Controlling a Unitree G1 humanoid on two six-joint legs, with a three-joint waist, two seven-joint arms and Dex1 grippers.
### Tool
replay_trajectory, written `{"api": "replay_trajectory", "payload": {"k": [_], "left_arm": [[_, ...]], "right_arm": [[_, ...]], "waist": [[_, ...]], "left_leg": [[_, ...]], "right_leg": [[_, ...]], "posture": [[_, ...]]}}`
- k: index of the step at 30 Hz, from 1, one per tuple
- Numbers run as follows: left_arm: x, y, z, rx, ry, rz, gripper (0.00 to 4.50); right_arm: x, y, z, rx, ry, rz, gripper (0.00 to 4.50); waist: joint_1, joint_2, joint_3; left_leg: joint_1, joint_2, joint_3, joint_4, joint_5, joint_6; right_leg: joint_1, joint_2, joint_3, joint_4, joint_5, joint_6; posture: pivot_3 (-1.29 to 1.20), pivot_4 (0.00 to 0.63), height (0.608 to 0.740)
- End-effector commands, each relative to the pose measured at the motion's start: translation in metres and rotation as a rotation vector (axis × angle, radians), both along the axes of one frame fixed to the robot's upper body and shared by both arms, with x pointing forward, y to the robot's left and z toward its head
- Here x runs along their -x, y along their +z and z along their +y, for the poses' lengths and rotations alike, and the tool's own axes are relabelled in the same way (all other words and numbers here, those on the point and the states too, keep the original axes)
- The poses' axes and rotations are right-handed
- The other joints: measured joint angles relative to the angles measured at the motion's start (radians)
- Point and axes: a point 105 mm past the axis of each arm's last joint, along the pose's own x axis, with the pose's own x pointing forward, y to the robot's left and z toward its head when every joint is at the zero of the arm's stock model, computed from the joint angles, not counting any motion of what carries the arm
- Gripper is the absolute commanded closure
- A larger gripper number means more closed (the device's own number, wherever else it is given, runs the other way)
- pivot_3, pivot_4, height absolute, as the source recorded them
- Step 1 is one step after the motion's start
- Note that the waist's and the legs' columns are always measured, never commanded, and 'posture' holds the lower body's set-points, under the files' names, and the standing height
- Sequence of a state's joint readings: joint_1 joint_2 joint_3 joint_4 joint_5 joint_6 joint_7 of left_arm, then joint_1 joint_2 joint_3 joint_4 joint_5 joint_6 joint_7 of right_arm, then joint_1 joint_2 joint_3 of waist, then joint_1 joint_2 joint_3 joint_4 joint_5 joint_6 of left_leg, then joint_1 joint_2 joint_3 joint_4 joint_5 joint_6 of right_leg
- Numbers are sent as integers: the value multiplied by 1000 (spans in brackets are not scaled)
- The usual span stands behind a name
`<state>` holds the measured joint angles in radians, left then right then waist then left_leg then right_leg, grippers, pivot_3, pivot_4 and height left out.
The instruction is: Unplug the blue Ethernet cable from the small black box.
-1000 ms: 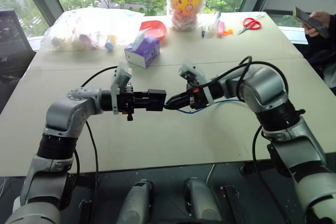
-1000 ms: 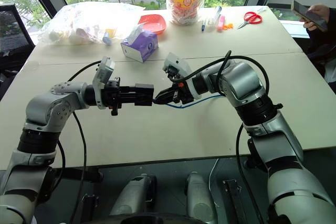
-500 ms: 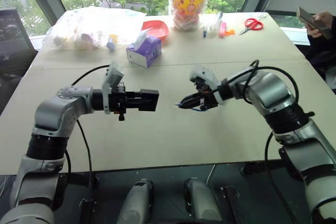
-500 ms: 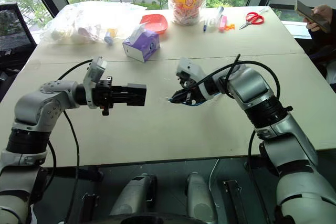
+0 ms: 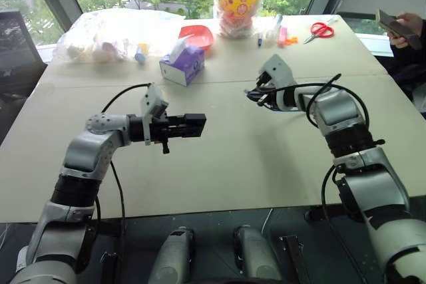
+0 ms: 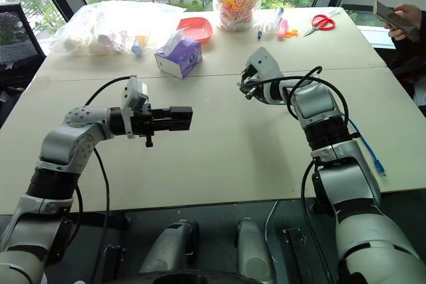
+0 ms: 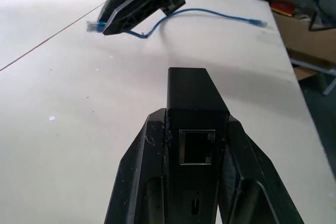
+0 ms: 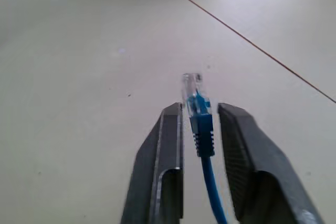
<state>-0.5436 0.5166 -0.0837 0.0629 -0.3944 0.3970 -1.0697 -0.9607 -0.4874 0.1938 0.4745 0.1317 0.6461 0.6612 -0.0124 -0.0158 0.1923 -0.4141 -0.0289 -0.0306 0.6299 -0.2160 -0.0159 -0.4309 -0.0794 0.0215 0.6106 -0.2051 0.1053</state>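
Blue Ethernet cable (image 8: pixel 202 129) is unplugged; its plug sits between the right gripper (image 8: pixel 200 116) fingers, which stand apart, prob. barely touching it. Left gripper (image 7: pixel 191 129) clamps the small black box (image 7: pixel 193 111), port empty, above the table (image 5: pixel 219 164).

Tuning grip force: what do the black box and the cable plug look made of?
small black box: looks like matte hard plastic; flat dull faces, crisp edges, square moulded port, no shine. blue Ethernet cable: clear, probably rigid plastic plug tip, see-through against the table; behind it a ribbed blue boot and a smooth cord, likely soft rubbery plastic.
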Motion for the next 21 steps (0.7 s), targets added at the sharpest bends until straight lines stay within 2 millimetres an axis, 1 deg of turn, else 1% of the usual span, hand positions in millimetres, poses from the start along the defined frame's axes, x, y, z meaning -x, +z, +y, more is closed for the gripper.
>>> {"api": "replay_trajectory", "payload": {"k": [1, 3, 4, 7, 10, 14, 16, 18, 19, 21], "left_arm": [[-20, -11, -20, 38, 88, -93, 3971], [-30, -16, -26, 69, 134, -103, 3971], [-33, -18, -30, 79, 137, -105, 3971], [-36, -26, -38, 80, 132, -109, 3971], [-40, -38, -42, 64, 139, -109, 3971], [-42, -62, -38, 15, 146, -91, 3971], [-44, -68, -35, 5, 157, -87, 3971], [-43, -73, -31, -8, 159, -79, 2955], [-41, -76, -26, -18, 158, -75, 2699], [-38, -79, -18, -38, 152, -71, 1733]], "right_arm": [[-1, 25, -3, -75, -100, -124, 1398], [1, 31, -14, -88, -166, -166, 489], [3, 33, -20, -101, -194, -169, 489], [16, 33, -28, -153, -222, -144, 489], [31, 25, -34, -160, -240, -126, 489], [50, 12, -34, -158, -250, -95, 489], [55, 9, -34, -158, -252, -86, 489], [60, 5, -34, -156, -256, -74, 428], [64, 3, -34, -157, -255, -62, 428], [72, -1, -33, -160, -243, -39, 428]], "waist": [[5, 0, 0], [5, 0, 0], [6, 0, 0], [3, 0, 0], [2, 0, 0], [-1, 0, 0], [-2, 0, 0], [-2, 0, 0], [-2, 0, 0], [-2, 0, -1]], "left_leg": [[0, 0, 0, 0, 0, 0], [-2, -1, 0, 1, 0, 0], [-3, -1, 0, 2, 0, 0], [-5, -1, 0, 3, 0, 0], [-5, -1, -1, 2, 0, 1], [-5, -1, 0, 2, 0, 1], [-4, -1, 0, 3, 0, 1], [-2, 0, 0, 3, 0, 1], [0, 0, 0, 3, 0, 1], [2, 0, 0, 3, 0, 1]], "right_leg": [[0, 0, 0, 0, 0, 0], [-1, 0, -1, 0, 1, 2], [-2, -1, -1, 1, 2, 3], [-3, -1, -1, 1, 2, 4], [-3, -1, -1, 1, 2, 4], [-3, 0, -1, 2, 2, 4], [-3, 0, -2, 2, 2, 4], [-1, 0, -1, 2, 2, 4], [1, 1, -1, 2, 1, 3], [3, 1, -1, 2, 0, 1]], "posture": [[0, 150, 740], [0, 150, 740], [0, 150, 740], [0, 150, 740], [0, 150, 740], [0, 150, 740], [0, 150, 740], [0, 150, 740], [0, 150, 740], [0, 150, 740]]}}
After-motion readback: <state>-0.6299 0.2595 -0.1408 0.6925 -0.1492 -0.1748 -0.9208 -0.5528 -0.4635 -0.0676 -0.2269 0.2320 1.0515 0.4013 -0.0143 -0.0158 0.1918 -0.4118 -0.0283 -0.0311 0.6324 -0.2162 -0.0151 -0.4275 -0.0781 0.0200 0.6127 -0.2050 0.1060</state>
